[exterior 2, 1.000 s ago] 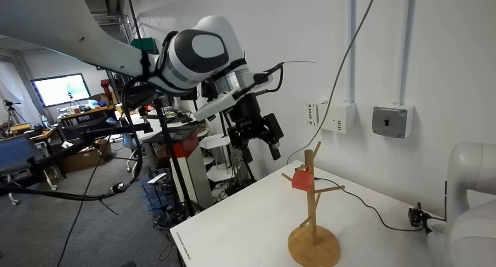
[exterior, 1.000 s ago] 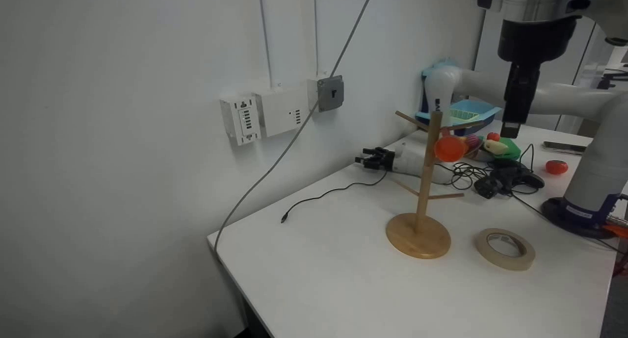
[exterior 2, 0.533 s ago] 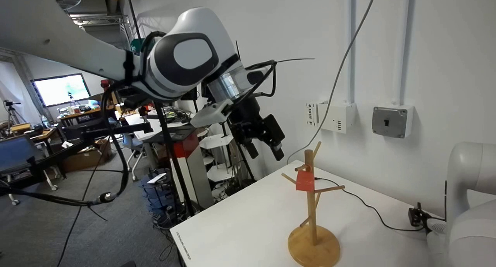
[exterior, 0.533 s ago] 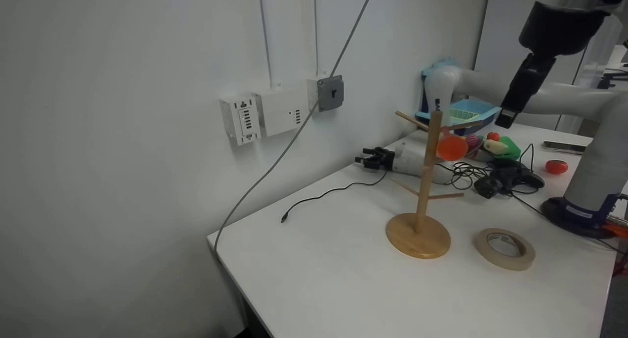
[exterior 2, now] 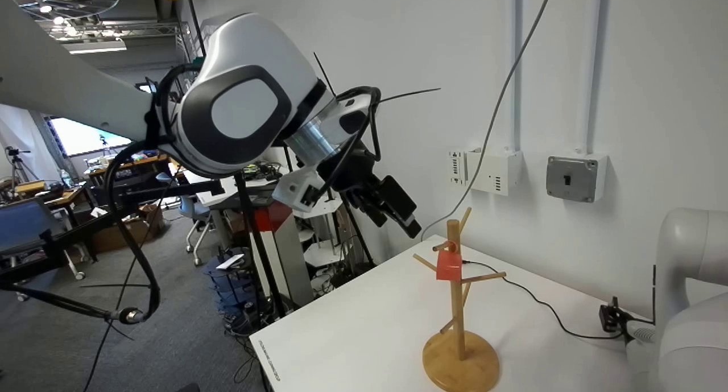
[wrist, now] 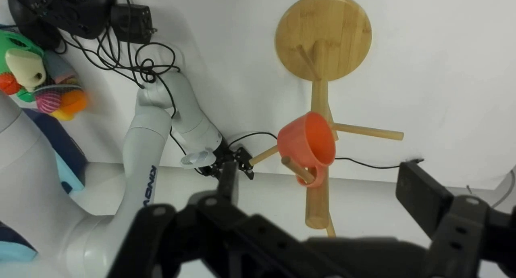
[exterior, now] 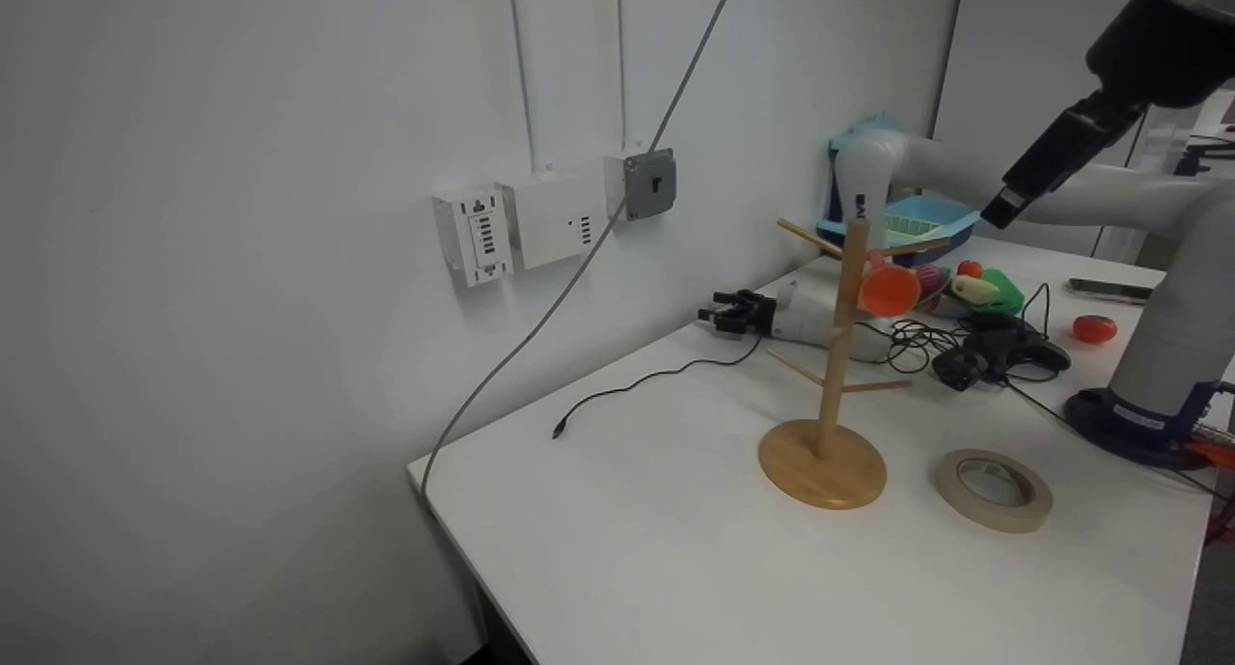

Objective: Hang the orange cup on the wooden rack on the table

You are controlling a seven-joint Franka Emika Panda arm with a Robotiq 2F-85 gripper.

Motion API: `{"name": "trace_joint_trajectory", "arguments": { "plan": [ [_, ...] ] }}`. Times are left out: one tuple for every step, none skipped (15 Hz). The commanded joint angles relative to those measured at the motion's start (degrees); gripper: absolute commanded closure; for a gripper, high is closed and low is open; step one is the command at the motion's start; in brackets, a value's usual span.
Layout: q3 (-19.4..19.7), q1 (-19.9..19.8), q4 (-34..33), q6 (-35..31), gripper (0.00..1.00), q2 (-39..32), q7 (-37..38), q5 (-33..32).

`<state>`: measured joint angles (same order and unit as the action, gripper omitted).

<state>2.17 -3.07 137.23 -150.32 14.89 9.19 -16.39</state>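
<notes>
In an exterior view, your two o'clock shows pale wall, eight grey floor, ten ceiling lights.

The table bears the wooden rack (tape roll nearby).

Soft grey light; ceiling lamps glare; claw blurred

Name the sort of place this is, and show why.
Probably a robotics lab: a second robot arm stands on the white table, with a tripod and a bright screen in the background.
</notes>
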Motion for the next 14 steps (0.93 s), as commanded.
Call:
{"name": "trace_joint_trajectory", "arguments": {
  "plan": [
    [-0.7, -2.2, 6.3, -7.0, 0.0, 4.8, 2.0, 0.8],
    [-0.9, -2.5, 7.3, -8.5, 0.0, 5.1, 2.3, 0.9],
    [-0.8, -2.8, 8.2, -9.5, 0.0, 5.9, 2.0, 1.2],
    [-0.9, -3.1, 9.1, -10.5, 0.0, 6.5, 1.9, 1.3],
    [-1.2, -3.6, 9.9, -11.6, 0.0, 6.9, 2.2, 1.1],
    [-1.5, -4.1, 10.8, -12.5, 0.0, 7.5, 2.2, 0.9],
    [-1.7, -4.5, 11.6, -13.3, 0.0, 7.9, 2.1, 0.8],
    [-2.0, -4.9, 12.3, -13.6, 0.0, 8.4, 1.9, 0.7],
    [-2.5, -5.6, 12.9, -13.6, 0.0, 8.9, 2.1, 0.3],
    [-2.8, -6.0, 13.5, -13.6, 0.0, 9.4, 2.1, 0.2],
    [-2.5, -5.1, 10.7, -12.3, 0.0, 6.4, 0.7, 1.5],
    [-2.8, -5.5, 11.3, -12.3, 0.0, 6.9, 0.7, 1.5],
    [-3.0, -5.7, 11.7, -12.3, 0.0, 7.2, 0.7, 1.5],
    [-3.0, -5.7, 11.8, -12.3, 0.0, 7.4, 0.7, 1.5]
  ]
}}
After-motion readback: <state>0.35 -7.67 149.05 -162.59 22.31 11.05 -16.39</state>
